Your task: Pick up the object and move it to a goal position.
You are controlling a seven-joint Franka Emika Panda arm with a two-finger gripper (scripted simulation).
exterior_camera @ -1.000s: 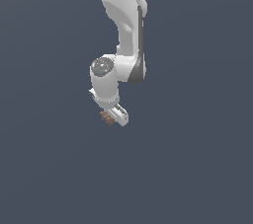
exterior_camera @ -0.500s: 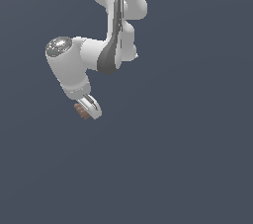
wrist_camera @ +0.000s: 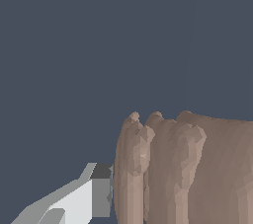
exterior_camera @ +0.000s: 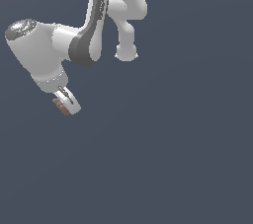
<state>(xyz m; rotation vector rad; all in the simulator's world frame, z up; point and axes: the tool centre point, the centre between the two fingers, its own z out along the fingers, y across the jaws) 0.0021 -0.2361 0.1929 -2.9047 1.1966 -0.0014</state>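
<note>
Evidently the carry is in hand, since the gripper [exterior_camera: 65, 103] has its fingers [wrist_camera: 99, 193] clamped on the brown ridged object [exterior_camera: 60, 106] aloft toward the exterior view's left, so the next move calls for steady travel to the unseen goal.

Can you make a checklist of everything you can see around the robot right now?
Surface: plain dark grey all round; no table edge seen.
Job's things: brown ridged lump held at the end effector, up against a finger in the wrist view.
Clutter: nothing seen.
Grippers: end effector shut on the lump, on the exterior view's left.
Cables: nothing seen.
Surroundings: white arm reaching down from the top; no goal marker seen.
</note>
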